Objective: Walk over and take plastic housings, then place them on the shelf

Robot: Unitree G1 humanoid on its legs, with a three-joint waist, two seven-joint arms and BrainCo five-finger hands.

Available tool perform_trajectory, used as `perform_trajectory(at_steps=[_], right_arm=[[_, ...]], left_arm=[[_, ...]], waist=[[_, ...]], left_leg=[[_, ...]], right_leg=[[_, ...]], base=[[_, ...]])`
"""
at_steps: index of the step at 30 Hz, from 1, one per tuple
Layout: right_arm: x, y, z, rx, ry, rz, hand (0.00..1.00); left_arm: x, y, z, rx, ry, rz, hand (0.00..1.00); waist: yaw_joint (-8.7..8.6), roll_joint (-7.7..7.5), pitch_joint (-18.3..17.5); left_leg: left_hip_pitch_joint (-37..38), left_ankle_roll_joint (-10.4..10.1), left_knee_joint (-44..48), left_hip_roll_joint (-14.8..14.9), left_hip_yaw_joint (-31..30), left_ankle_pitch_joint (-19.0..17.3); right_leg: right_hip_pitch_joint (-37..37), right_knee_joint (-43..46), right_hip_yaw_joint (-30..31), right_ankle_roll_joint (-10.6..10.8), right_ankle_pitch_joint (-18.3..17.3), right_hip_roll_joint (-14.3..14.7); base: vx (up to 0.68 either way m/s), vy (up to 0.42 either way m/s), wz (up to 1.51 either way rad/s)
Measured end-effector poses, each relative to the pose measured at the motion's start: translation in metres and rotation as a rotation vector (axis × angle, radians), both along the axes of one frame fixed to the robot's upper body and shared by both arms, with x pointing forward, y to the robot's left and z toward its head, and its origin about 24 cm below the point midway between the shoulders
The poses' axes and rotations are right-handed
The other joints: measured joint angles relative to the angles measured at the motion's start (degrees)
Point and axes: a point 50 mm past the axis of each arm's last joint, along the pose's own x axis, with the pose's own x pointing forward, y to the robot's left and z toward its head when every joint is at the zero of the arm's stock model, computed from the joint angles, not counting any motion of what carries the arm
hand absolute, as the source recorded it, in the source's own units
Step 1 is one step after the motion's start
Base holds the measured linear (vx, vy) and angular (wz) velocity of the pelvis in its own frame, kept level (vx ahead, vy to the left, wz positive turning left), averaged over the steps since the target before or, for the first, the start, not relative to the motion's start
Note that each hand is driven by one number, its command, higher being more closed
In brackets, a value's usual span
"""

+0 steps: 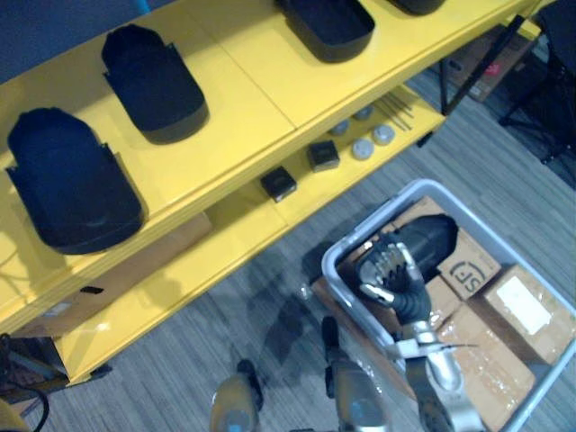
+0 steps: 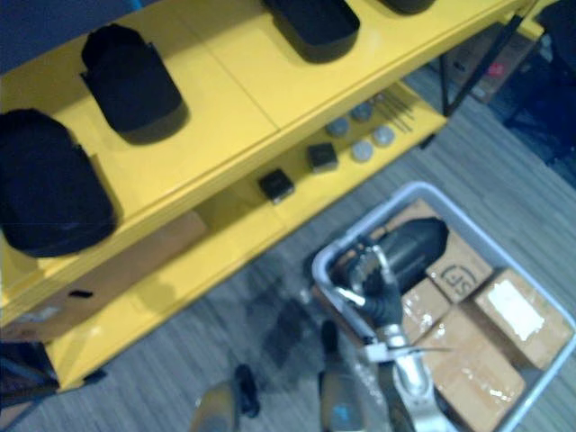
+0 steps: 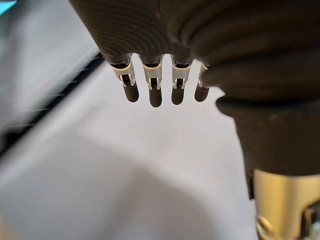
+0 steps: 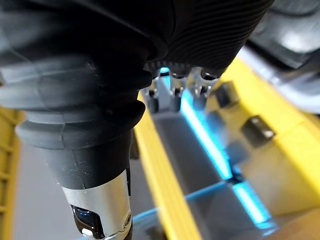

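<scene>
Four black plastic housings (image 1: 72, 184) (image 1: 153, 81) (image 1: 328, 25) lie on the top board of the yellow shelf (image 1: 252, 99). Another black housing (image 1: 427, 238) lies in a grey bin (image 1: 335, 270) on the floor, on top of cardboard boxes. My right hand (image 1: 400, 288) is open in the air above the bin. In the right wrist view the right hand (image 4: 100, 60) has relaxed fingers with nothing between them and the thumb, and the housing (image 4: 295, 30) shows beside it. My left hand (image 3: 200, 30) is open over a pale grey surface.
The lower shelf board carries two small black boxes (image 1: 279, 184) (image 1: 323, 155) and some grey discs (image 1: 363, 148). A cardboard box (image 1: 117, 270) sits under the shelf at the left. Taped cardboard boxes (image 1: 526, 306) fill the bin. Dark stand legs (image 1: 468, 72) are at the far right.
</scene>
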Motion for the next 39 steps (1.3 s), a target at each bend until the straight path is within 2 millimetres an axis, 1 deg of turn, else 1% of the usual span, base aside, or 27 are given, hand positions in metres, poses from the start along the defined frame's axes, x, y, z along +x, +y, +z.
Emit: perform_trajectory(at_steps=[1, 2, 3, 5, 6, 7, 8, 10, 11, 12, 15, 16, 20, 23, 24, 25, 26, 27, 28, 29, 30, 32, 34, 35, 36, 37, 39], right_arm=[[-0.001, 0.001, -0.001, 0.013, -0.001, -0.009, 0.0], [-0.002, 0.001, -0.002, 0.017, 0.003, -0.013, 0.0], [-0.004, 0.002, -0.004, 0.027, 0.014, -0.02, 0.0], [-0.006, 0.002, -0.006, 0.033, 0.022, -0.029, 0.0], [-0.007, 0.0, -0.007, 0.028, 0.026, -0.048, 0.0], [-0.008, -0.001, -0.007, 0.029, 0.03, -0.057, 0.0], [-0.008, -0.003, -0.008, 0.032, 0.034, -0.069, 0.0], [-0.007, -0.004, -0.009, 0.031, 0.049, -0.076, 0.0], [-0.006, -0.003, -0.009, 0.029, 0.051, -0.075, 0.0], [-0.006, 0.0, -0.009, 0.019, 0.049, -0.07, 0.0], [-0.003, 0.005, -0.01, 0.018, 0.06, -0.076, 0.0], [-0.003, 0.005, -0.012, 0.011, 0.072, -0.081, 0.0], [-0.005, 0.003, -0.018, -0.002, 0.101, -0.099, 0.0], [-0.006, 0.002, -0.019, -0.001, 0.109, -0.112, 0.0], [-0.007, 0.001, -0.02, -0.001, 0.115, -0.121, 0.0], [-0.008, 0.0, -0.02, -0.001, 0.12, -0.126, 0.0], [-0.009, 0.0, -0.021, -0.001, 0.123, -0.127, 0.0], [-0.01, 0.0, -0.022, 0.0, 0.128, -0.128, 0.0], [-0.011, 0.0, -0.023, 0.001, 0.131, -0.127, 0.0], [-0.011, 0.0, -0.023, 0.002, 0.131, -0.127, 0.0], [-0.011, 0.0, -0.023, 0.003, 0.131, -0.128, 0.0], [-0.011, 0.0, -0.023, 0.005, 0.133, -0.129, 0.0], [-0.011, 0.001, -0.024, 0.007, 0.136, -0.125, 0.0], [-0.012, 0.002, -0.024, 0.008, 0.138, -0.123, 0.0], [-0.013, 0.002, -0.025, 0.008, 0.144, -0.123, 0.0], [-0.013, 0.002, -0.026, 0.008, 0.148, -0.123, 0.0], [-0.015, 0.002, -0.031, 0.005, 0.169, -0.125, 0.0]], left_arm=[[0.001, -0.019, -0.006, 0.069, -0.024, -0.07, 1.0], [0.002, -0.029, -0.014, 0.087, -0.026, -0.108, 1.0], [-0.001, -0.044, -0.031, 0.102, -0.026, -0.18, 1.0], [-0.007, -0.055, -0.054, 0.084, -0.019, -0.234, 1.0], [-0.019, -0.069, -0.088, 0.032, 0.006, -0.298, 1.0], [-0.024, -0.072, -0.098, 0.011, 0.021, -0.309, 1.0], [-0.037, -0.076, -0.12, -0.034, 0.054, -0.316, 1.0], [-0.055, -0.081, -0.15, -0.084, 0.133, -0.313, 1.0], [-0.06, -0.082, -0.156, -0.092, 0.146, -0.31, 0.0], [-0.067, -0.085, -0.164, -0.11, 0.164, -0.317, 0.0], [-0.081, -0.095, -0.174, -0.109, 0.204, -0.356, 0.0], [-0.086, -0.099, -0.177, -0.092, 0.212, -0.366, 0.0], [-0.096, -0.111, -0.181, -0.07, 0.218, -0.425, 0.0], [-0.099, -0.124, -0.185, -0.05, 0.258, -0.502, 0.0], [-0.1, -0.133, -0.188, -0.073, 0.262, -0.569, 0.0], [-0.102, -0.145, -0.193, -0.174, 0.239, -0.692, 0.0], [-0.102, -0.152, -0.196, -0.232, 0.224, -0.759, 0.0], [-0.101, -0.167, -0.205, -0.362, 0.196, -0.889, 0.0], [-0.101, -0.182, -0.216, -0.475, 0.2, -0.984, 1.0], [-0.099, -0.189, -0.219, -0.52, 0.197, -1.025, 1.0], [-0.097, -0.201, -0.226, -0.594, 0.204, -1.091, 1.0], [-0.094, -0.213, -0.234, -0.703, 0.198, -1.171, 1.0], [-0.091, -0.216, -0.244, -0.785, 0.209, -1.185, 1.0], [-0.09, -0.215, -0.251, -0.861, 0.206, -1.196, 1.0], [-0.09, -0.217, -0.258, -0.895, 0.224, -1.194, 1.0], [-0.089, -0.218, -0.26, -0.905, 0.233, -1.194, 1.0], [-0.088, -0.221, -0.271, -1.001, 0.232, -1.216, 1.0]], waist=[[0.53, 0.05, -0.37], [0.71, 0.14, -1.11], [1.71, 0.09, -2.91], [2.42, 0.32, -4.81], [3.58, 0.63, -5.78], [4.14, 0.8, -6.28], [5.23, 1.01, -7.67], [6.62, 1.65, -8.94], [6.97, 1.7, -9.35], [7.86, 1.64, -10.35], [8.7, 1.9, -10.83], [8.93, 1.96, -11.71], [9.24, 2.77, -13.61], [9.19, 3.09, -14.38], [9.18, 3.09, -14.45], [9.18, 3.05, -14.47], [9.18, 2.96, -14.52], [9.18, 2.75, -14.65], [9.17, 2.47, -14.8], [9.14, 2.32, -14.86], [9.08, 2.0, -14.9], [8.82, 1.67, -14.84], [8.31, 1.49, -14.8], [8.02, 1.33, -14.8], [7.92, 1.13, -14.75], [7.91, 1.01, -14.72], [7.81, 0.35, -14.47]], left_leg=[[1.49, -0.1, -1.04, -0.48, -0.46, 0.24], [1.74, -0.11, -1.74, -0.67, -1.07, 0.44], [2.59, -0.23, -3.26, -0.91, -1.23, 0.94], [2.79, -0.42, -4.13, -0.94, -1.9, 1.21], [4.52, -0.68, -5.42, -1.04, -3.74, 1.53], [4.87, -0.73, -5.83, -1.01, -4.33, 1.57], [5.31, -0.89, -6.77, -0.96, -4.78, 1.87], [5.45, -0.86, -7.24, -1.18, -7.37, 2.26], [5.55, -0.83, -7.67, -1.29, -7.71, 2.56], [5.68, -0.64, -8.78, -1.75, -8.45, 3.13], [6.4, -0.53, -10.35, -2.34, -9.89, 3.98], [6.26, -0.19, -11.04, -2.62, -10.47, 4.02], [6.22, -0.16, -12.26, -2.68, -10.96, 4.65], [6.25, -0.54, -12.8, -2.65, -11.05, 5.22], [6.28, -0.84, -12.76, -2.66, -11.04, 5.41], [6.27, -0.86, -12.73, -2.75, -11.03, 5.45], [6.28, -0.85, -12.7, -2.8, -11.02, 5.46], [6.29, -0.85, -12.69, -2.87, -11.05, 5.46], [6.25, -0.84, -12.71, -2.92, -11.14, 5.46], [6.24, -0.84, -12.73, -2.93, -11.19, 5.46], [6.24, -0.84, -12.73, -2.94, -11.5, 5.46], [6.16, -0.84, -12.73, -3.04, -12.03, 5.46], [6.17, -0.83, -12.72, -3.1, -12.2, 5.45], [6.17, -0.82, -12.71, -3.12, -12.18, 5.45], [6.17, -0.8, -12.7, -3.14, -12.15, 5.43], [6.17, -0.79, -12.69, -3.14, -12.13, 5.42], [6.14, -0.76, -12.68, -3.11, -12.05, 5.39]], right_leg=[[1.6, -0.76, -0.91, 0.0, -0.01, 0.24], [2.16, -1.3, -1.31, -0.01, -0.02, 0.2], [2.9, -2.4, -1.68, -0.02, -0.01, 0.17], [3.72, -3.45, -2.77, -0.03, 0.0, 0.18], [6.61, -5.06, -4.49, -0.11, -0.06, 0.33], [6.99, -5.06, -4.94, -0.31, -0.21, 0.47], [7.3, -5.06, -5.95, -0.65, -0.49, 0.56], [8.72, -5.08, -8.42, -0.98, -0.83, 0.5], [8.89, -5.08, -9.12, -1.01, -0.89, 0.39], [8.89, -5.09, -9.95, -0.99, -1.12, 0.02], [9.82, -5.58, -11.87, -1.12, -1.76, -0.56], [9.84, -5.6, -12.59, -1.25, -2.41, -0.8], [9.81, -5.6, -13.58, -1.2, -2.55, -0.91], [9.7, -5.6, -13.72, -1.27, -2.54, -0.88], [9.65, -5.6, -13.73, -1.26, -2.53, -0.89], [9.65, -5.59, -13.74, -0.98, -2.35, -0.96], [9.66, -5.59, -13.74, -0.88, -2.28, -1.01], [9.69, -5.59, -13.78, -0.77, -2.2, -1.08], [9.69, -5.58, -13.84, -0.77, -2.2, -1.11], [9.7, -5.58, -13.87, -0.77, -2.2, -1.12], [9.75, -5.52, -13.94, -0.76, -2.2, -1.12], [9.95, -5.1, -14.42, -0.74, -2.22, -1.18], [10.19, -5.09, -14.86, -0.72, -2.23, -1.24], [10.22, -5.09, -14.88, -0.7, -2.25, -1.27], [10.22, -5.1, -14.87, -0.68, -2.28, -1.29], [10.2, -5.12, -14.88, -0.66, -2.29, -1.29], [9.98, -5.5, -14.87, -0.5, -2.61, -1.28]], base=[[0.04, -0.011, 0.22], [0.06, -0.018, 0.21], [0.06, -0.019, 0.18], [0.1, -0.019, 0.28], [0.11, -0.017, 0.43], [0.08, -0.016, 0.44], [0.06, -0.02, 0.37], [0.03, -0.012, 0.49], [-0.02, -0.006, 0.4], [-0.02, -0.01, 0.29], [-0.07, -0.011, 0.32], [-0.1, -0.013, 0.24], [-0.03, -0.014, 0.12], [0.0, 0.0, 0.0], [0.0, 0.0, 0.0], [0.03, 0.015, -0.01], [0.04, 0.025, 0.0], [0.03, 0.023, 0.02], [0.03, 0.02, 0.03], [0.03, 0.013, 0.03], [0.02, 0.005, 0.03], [0.02, 0.001, 0.1], [0.0, 0.007, 0.09], [0.0, 0.0, 0.0], [0.0, 0.0, 0.0], [0.0, 0.0, 0.0], [-0.05, 0.005, -0.01]])
